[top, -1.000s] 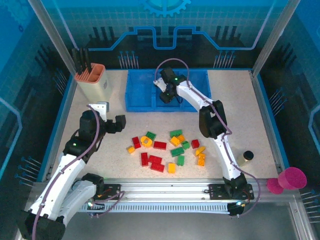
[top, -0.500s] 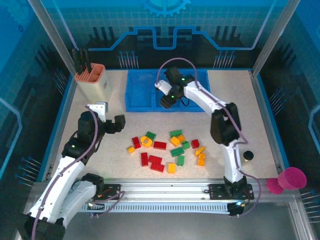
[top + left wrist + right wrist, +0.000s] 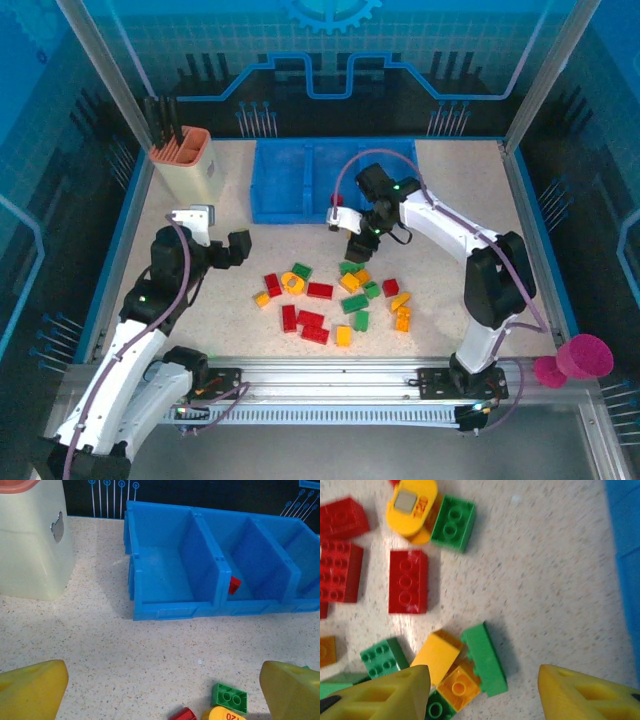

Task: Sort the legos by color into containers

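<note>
Because the left wrist camera looks low across the table [image 3: 100, 645], the blue tray [image 3: 175, 612] hides part of its own contents. The red brick [image 3: 234, 585] in the middle compartment shows only a corner from behind the dividing wall, so which way it lies cannot be made out. The right compartment [image 3: 305, 555] is cut off by the frame edge, with its floor out of sight. A red piece [image 3: 184, 714] is clipped by the bottom edge, and the beige cup [image 3: 30, 545] is cropped at the top and left. From above, the right arm [image 3: 440, 215] crosses the tray's right front corner.

The legos [image 3: 320, 291] lie in a loose cluster on the table, in front of the tray and apart from it. In the right wrist view, a red oblong brick [image 3: 408, 581] has its long axis running up and down the frame. A green oblong brick [image 3: 485, 658] slants from upper left to lower right and touches a yellow brick [image 3: 436, 657]. A smaller green brick [image 3: 453, 522] sits against a yellow rounded piece [image 3: 412, 512].

That one red brick is all that can be seen inside the tray.

The right fingers [image 3: 385, 695] hang spread above the cluster with nothing between them. The left fingers [image 3: 32, 690] are spread wide and hold nothing, to the left of the cluster.
</note>
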